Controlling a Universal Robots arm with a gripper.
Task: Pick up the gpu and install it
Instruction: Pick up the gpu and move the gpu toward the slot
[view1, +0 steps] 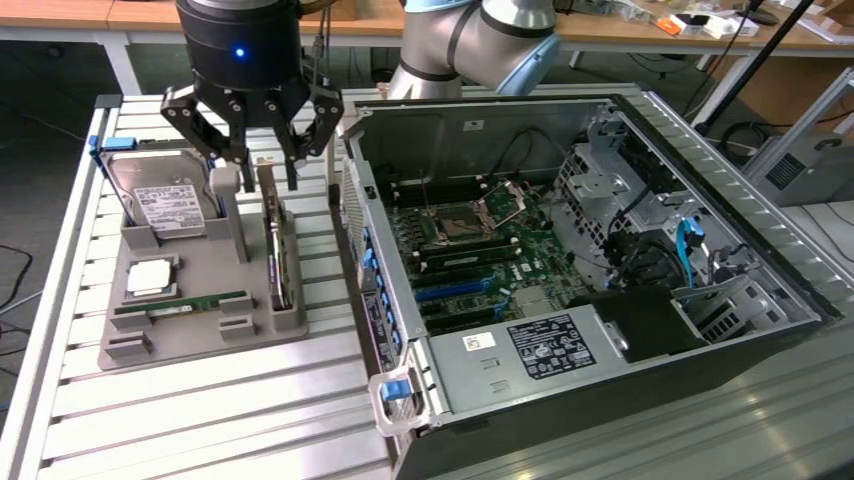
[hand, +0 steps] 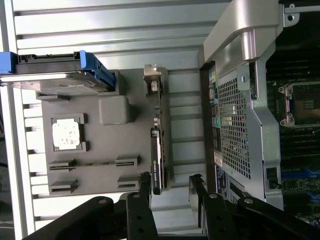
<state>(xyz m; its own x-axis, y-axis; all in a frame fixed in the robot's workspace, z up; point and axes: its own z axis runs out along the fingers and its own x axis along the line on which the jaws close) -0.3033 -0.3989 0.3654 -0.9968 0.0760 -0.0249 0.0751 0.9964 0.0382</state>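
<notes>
The gpu (view1: 274, 240) stands on edge in its slot on the grey holder tray (view1: 200, 335), between the hard drive (view1: 167, 205) and the open computer case (view1: 627, 330). The likely hazard is that the card lies nearer one finger than the other in the wrist view, so an uneven squeeze could tilt it or jam it in the slot. The gripper (view1: 263, 165) hangs above the card, jaws part open and holding nothing.

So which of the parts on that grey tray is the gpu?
Beside the open computer case, on the exterior view's left, lies a grey tray. The gpu stands on edge along the tray's side nearest the case, below the open gripper. Unlike the silver hard drive and flat memory stick, it is a thin upright card.
</notes>
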